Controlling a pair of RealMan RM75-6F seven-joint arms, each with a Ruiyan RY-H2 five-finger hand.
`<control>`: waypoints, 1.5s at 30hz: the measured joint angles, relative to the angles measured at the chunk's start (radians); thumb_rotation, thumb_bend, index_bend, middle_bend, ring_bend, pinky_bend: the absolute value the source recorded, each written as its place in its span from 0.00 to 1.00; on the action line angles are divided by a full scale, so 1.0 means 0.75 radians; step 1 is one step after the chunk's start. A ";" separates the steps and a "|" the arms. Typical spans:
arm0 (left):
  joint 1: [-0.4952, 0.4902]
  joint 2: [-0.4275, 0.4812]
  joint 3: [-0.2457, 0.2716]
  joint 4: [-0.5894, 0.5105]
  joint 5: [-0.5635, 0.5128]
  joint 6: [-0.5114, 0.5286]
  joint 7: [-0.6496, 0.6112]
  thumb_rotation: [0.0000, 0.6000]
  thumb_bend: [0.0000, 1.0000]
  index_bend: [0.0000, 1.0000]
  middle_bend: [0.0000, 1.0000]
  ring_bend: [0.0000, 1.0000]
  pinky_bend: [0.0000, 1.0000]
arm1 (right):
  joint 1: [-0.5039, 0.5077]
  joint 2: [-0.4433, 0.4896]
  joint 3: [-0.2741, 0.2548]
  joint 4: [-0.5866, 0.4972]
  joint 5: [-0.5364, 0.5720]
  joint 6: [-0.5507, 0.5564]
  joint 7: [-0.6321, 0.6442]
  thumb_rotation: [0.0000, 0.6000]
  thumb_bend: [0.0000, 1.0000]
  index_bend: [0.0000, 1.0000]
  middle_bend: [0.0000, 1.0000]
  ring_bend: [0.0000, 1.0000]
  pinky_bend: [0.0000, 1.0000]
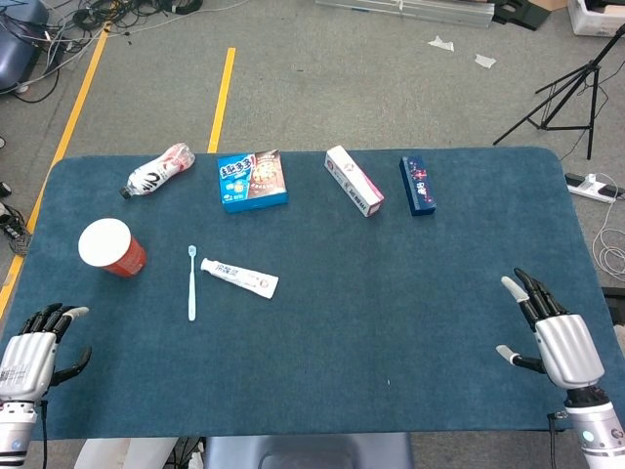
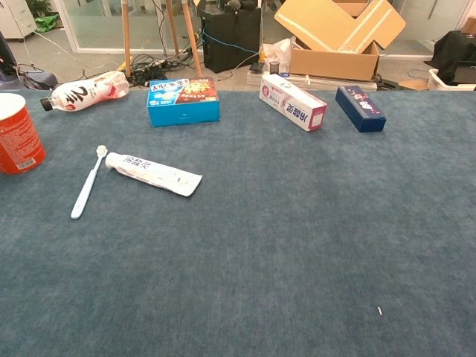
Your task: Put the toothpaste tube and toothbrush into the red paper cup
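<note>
Fingers spread and holding nothing on both our hands, left hand (image 1: 29, 354) at the near left corner of the blue table (image 1: 410, 322), right hand (image 1: 559, 332) at the near right edge.

We see the white toothpaste tube (image 1: 240, 278) lying flat on the left half of the table, its cap end toward the light blue toothbrush (image 1: 191, 282), which lies just beside it and apart from it. Further left the red paper cup (image 1: 109, 247) stands upright, well apart from both hands. Along the far side we find a plastic bottle (image 1: 158, 170) on its side, a blue biscuit box (image 1: 252, 180), a white and pink toothpaste box (image 1: 354, 182) and a dark blue box (image 1: 417, 186). Our chest view shows the same things but neither hand.
</note>
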 measured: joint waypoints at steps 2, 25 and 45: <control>-0.008 0.021 0.003 -0.017 0.000 -0.029 -0.034 1.00 0.33 0.24 0.21 0.15 0.19 | 0.002 0.016 -0.010 -0.010 -0.016 -0.004 0.023 1.00 0.00 0.00 0.07 0.12 0.49; -0.259 0.185 -0.225 -0.131 -0.450 -0.535 -0.516 1.00 0.00 0.00 0.02 0.00 0.00 | 0.035 0.276 -0.052 -0.226 -0.136 -0.046 -0.055 1.00 0.00 0.00 0.07 0.11 0.45; -0.413 0.138 -0.384 -0.058 -1.094 -0.596 -0.329 1.00 0.00 0.00 0.00 0.00 0.00 | 0.010 0.343 -0.049 -0.260 -0.150 0.004 -0.063 1.00 0.00 0.00 0.07 0.11 0.45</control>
